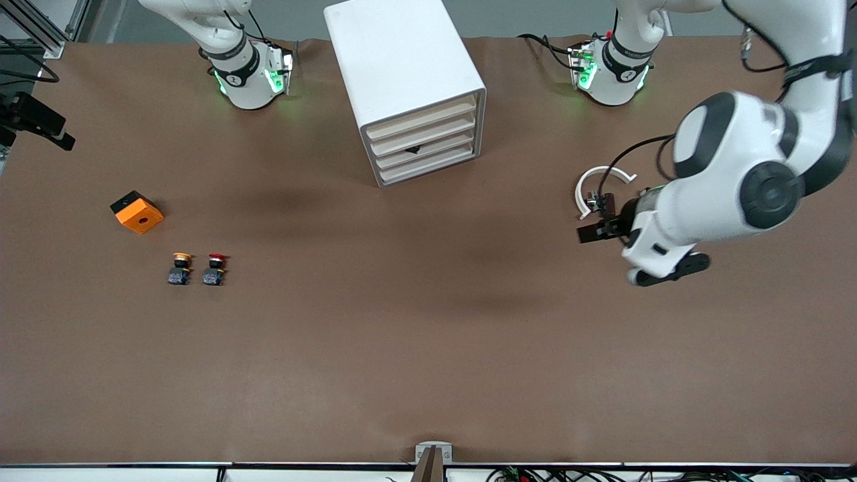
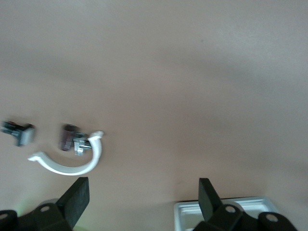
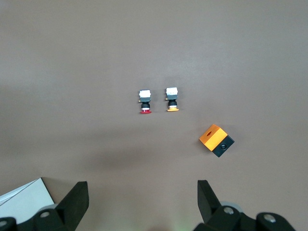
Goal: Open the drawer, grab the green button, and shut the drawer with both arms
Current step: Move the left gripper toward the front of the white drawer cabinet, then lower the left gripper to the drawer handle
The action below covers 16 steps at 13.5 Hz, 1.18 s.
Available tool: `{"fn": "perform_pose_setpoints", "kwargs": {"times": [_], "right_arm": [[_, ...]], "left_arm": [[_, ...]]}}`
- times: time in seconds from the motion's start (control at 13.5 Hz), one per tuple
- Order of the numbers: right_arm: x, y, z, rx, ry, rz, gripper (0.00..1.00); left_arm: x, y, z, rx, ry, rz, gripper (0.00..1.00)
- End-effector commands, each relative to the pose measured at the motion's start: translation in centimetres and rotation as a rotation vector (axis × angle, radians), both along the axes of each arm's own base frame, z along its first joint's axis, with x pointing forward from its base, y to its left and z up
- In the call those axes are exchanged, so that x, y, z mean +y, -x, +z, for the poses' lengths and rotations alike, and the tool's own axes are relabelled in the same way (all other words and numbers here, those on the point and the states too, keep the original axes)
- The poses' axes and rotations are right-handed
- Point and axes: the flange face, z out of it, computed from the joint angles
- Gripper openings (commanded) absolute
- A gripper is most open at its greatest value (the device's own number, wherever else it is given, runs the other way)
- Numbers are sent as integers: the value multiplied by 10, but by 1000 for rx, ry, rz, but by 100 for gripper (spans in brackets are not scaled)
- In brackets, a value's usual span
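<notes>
With all drawers shut in the cabinet (image 1: 408, 87), my left gripper (image 1: 592, 231) and right gripper (image 3: 142, 202) both spread, I risk pulling the wrong slat.

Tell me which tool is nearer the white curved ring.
Left. The left tool hangs open well above the white curved ring; the right tool, also open, is up over the right arm's end.

I see an orange box (image 1: 137, 211) with a yellow-capped button (image 1: 179, 268) and a red-capped button (image 1: 215, 268) near it on the tabletop (image 1: 428, 335), well apart from the white curved clip (image 1: 600, 188).
</notes>
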Motion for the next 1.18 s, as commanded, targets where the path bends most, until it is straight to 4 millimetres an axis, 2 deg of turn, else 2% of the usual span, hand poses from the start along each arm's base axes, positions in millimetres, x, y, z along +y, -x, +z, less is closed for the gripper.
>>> {"fn": "perform_pose_setpoints", "kwargs": {"times": [0.0,0.22,0.59,0.89,1.11], "right_arm": [[3,6,6,-2,31,19,100],[3,6,6,0,32,18,100],[2,5,9,-5,29,12,100],[2,6,10,-4,26,0,100],[2,6,11,-2,24,-3,100]], "left_arm": [[-29,-11,-34,56,21,141,100],[-86,3,-70,103,-51,287,100],[-159,29,-119,257,-46,524,100],[-187,40,-142,325,-68,666,100],[-173,31,-164,414,-73,781,100]]}}
